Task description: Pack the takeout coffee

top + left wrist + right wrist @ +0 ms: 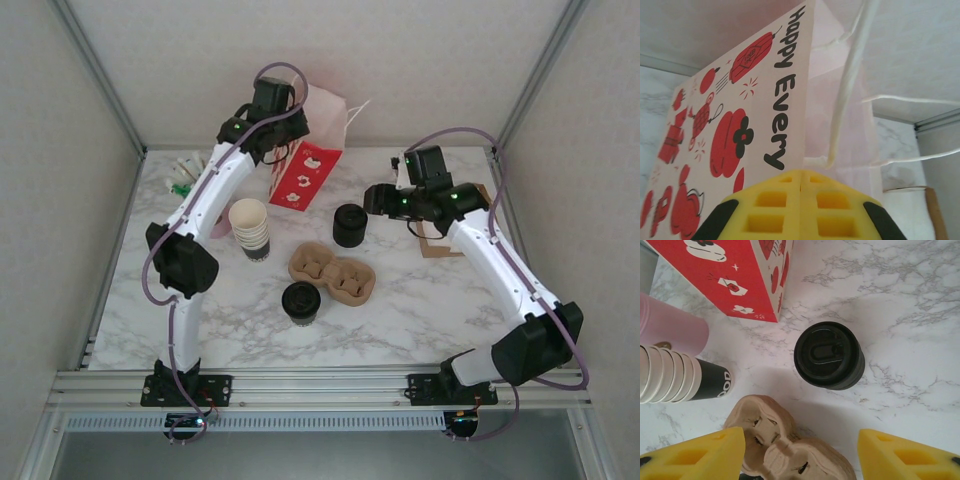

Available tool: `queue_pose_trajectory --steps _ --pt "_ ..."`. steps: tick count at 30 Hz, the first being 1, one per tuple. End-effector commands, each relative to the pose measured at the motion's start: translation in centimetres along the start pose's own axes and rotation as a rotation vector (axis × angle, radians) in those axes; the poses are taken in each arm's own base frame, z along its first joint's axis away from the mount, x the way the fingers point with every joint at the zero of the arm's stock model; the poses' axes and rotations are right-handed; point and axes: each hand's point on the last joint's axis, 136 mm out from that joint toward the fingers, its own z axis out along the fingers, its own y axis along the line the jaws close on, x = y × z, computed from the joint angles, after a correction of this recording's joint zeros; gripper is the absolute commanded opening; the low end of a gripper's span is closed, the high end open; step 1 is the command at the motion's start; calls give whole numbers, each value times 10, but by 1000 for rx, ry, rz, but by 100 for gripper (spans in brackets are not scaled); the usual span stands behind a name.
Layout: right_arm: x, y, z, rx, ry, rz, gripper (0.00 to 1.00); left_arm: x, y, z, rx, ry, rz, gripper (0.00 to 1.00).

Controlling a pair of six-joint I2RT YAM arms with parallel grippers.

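Red-and-white paper bag (pixel 310 150) sits at the back of the marble table (pixel 420 300). Stacked cream cups (pixel 250 228) stand left of a pulp cup carrier (pixel 333 273), a black lidded coffee cup (pixel 349 225) just behind it.

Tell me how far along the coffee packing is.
Done: nothing yet; the coffee stands on the table beside the carrier. In hand: the left gripper looks shut on the rim of the bag; the right gripper hangs open and empty. Left: getting the coffee into the bag.
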Motion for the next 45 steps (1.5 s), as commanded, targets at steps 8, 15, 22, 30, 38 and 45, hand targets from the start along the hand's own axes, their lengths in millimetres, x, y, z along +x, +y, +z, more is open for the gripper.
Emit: queue_pose_trajectory --steps 8,15,22,30,38,45 --pt "-2 -18 -17 12 -47 21 61 -11 -50 4 150 -90 -156 0" --pt "-1 -27 -24 12 -59 41 62 -8 -76 3 233 -110 -217 0" --pt "-15 -16 -19 -44 -49 45 63 5 -53 0 167 -138 -246 0" --pt "-45 -6 7 -127 -64 128 64 8 -15 -13 161 -144 -267 0" --pt "-59 -27 50 -143 -47 339 68 8 -3 -5 133 -103 -196 0" --pt "-74 -61 62 -196 -113 539 79 0 18 8 55 -81 -98 23"
